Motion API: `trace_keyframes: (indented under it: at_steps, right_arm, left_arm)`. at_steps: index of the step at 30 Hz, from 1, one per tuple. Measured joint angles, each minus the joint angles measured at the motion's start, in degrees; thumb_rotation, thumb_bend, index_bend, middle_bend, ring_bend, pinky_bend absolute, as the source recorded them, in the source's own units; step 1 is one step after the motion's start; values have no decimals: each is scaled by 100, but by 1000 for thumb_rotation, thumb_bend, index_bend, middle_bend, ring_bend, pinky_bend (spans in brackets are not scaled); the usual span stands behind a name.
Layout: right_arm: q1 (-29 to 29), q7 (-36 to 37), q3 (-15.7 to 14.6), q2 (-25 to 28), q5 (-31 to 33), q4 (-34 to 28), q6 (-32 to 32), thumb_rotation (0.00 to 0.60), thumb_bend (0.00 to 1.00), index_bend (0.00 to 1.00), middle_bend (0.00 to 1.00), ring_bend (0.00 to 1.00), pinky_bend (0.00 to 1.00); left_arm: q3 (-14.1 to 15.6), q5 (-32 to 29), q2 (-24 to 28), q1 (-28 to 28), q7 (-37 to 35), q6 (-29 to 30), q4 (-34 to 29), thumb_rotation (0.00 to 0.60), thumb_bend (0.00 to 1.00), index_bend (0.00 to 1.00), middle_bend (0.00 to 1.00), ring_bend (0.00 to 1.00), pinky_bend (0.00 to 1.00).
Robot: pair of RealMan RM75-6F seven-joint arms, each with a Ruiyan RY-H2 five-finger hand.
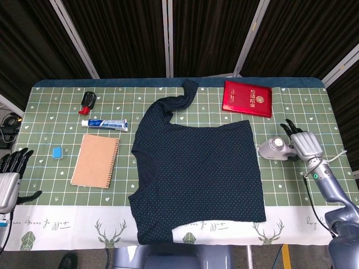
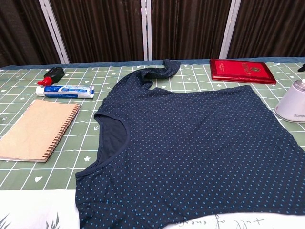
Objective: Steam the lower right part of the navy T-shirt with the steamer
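The navy dotted T-shirt (image 1: 199, 174) lies flat in the middle of the table, neck to the left and one sleeve trailing toward the far edge. The white steamer (image 1: 274, 148) rests on the tablecloth just off the shirt's right edge; the chest view shows its body (image 2: 291, 101) at the right border. My right hand (image 1: 304, 143) is right behind the steamer with its fingers lifted and spread, no longer wrapped around it. My left hand (image 1: 10, 178) hangs beside the table's left edge, fingers apart, holding nothing.
A red booklet (image 1: 247, 98) lies at the far right. On the left are a brown spiral notebook (image 1: 95, 161), a toothpaste tube (image 1: 104, 124), a small red-and-black object (image 1: 87, 102) and a blue eraser (image 1: 56, 152). The steamer's cord (image 1: 334, 155) runs off the right edge.
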Motion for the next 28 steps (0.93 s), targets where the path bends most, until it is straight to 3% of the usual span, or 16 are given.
trace_keyframes:
  at_steps: [3,7,11,19,28]
  right_arm:
    - [-63,-200,60,100,33,-102,381,600,0,9,0,65,460]
    - [-179,-308,161,376,86,-503,988,600,0,1,0,0,194]
    - [-322,-381,220,822,105,-1239,1470,600,0,0,0,0,58]
    - [-744,-1096,297,1953,226,-3703,2031,600,0,0,0,0,0]
    - [-1555,-3055,415,2989,941,-6851,2515,600,0,0,0,0,0]
  left_arm:
    - [8,48,40,20,-75,35,-9,600,0,0,0,0,0]
    - [22,127,94,39,-179,74,-28,600,0,0,0,0,0]
    - [39,226,159,68,-285,142,-58,600,0,0,0,0,0]
    - [72,435,204,160,-330,391,-75,600,0,0,0,0,0]
    - [127,648,263,248,-478,552,-113,600,0,0,0,0,0]
